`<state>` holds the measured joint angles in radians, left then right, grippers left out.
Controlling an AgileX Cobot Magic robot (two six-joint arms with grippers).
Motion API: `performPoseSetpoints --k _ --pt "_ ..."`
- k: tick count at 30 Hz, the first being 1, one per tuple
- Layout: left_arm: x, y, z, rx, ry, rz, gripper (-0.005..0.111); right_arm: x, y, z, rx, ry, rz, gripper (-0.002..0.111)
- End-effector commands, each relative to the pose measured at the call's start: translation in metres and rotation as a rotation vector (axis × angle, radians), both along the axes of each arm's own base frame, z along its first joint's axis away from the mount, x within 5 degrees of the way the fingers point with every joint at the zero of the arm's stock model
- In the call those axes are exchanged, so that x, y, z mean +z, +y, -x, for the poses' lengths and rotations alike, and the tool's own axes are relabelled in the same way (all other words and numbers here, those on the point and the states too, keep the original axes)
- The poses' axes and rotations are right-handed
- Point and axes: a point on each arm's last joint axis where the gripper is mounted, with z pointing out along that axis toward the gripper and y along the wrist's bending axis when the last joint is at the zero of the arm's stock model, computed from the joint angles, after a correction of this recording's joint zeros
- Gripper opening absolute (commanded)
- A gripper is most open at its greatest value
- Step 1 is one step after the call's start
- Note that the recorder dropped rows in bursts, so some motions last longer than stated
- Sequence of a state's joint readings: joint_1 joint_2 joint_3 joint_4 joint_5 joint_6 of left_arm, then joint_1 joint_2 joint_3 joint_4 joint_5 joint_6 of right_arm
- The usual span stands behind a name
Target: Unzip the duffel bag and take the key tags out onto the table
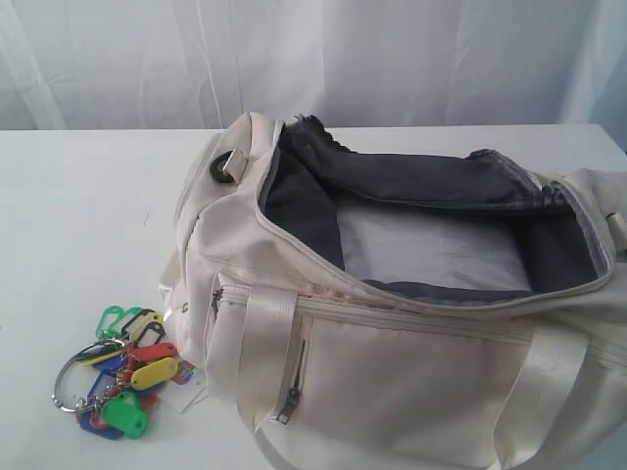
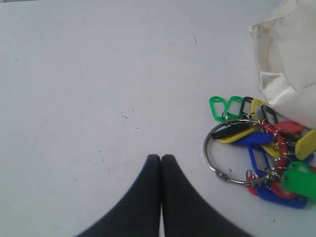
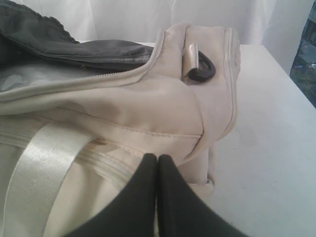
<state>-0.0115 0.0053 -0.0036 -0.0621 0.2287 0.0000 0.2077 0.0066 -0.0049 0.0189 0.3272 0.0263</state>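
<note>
Left wrist view: left fingers (image 2: 143,197) almost closed near key tags (image 2: 256,138); right fingers (image 3: 140,197) clenched.

exterior: duffel bag (image 1: 392,372) — cut off right, bottom | left wrist: key tags (image 2: 256,138) — clipped by edge

Your left gripper (image 2: 161,157) presents two matte black fingers, smooth-surfaced, each wide at the base and curving inward to a narrow rounded tip. Your right gripper (image 3: 157,157) is of identical build: plain black finish, the same flared base, the same tapered, blunt-ended tips.
</note>
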Motion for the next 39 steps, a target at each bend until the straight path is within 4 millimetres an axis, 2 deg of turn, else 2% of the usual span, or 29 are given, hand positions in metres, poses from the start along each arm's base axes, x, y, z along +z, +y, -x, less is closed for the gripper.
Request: performPoseSetpoints --k 1,39 --pt "-0.0006 -0.0003 0.0002 -0.005 -0.005 0.003 0.000 -0.0007 0.0000 0.0002 0.001 -0.008 -0.002 0.000" --pt "-0.0006 -0.0003 0.0002 -0.005 -0.005 0.003 0.000 -0.0007 0.0013 0.0005 0.025 -0.008 -0.002 0.000"
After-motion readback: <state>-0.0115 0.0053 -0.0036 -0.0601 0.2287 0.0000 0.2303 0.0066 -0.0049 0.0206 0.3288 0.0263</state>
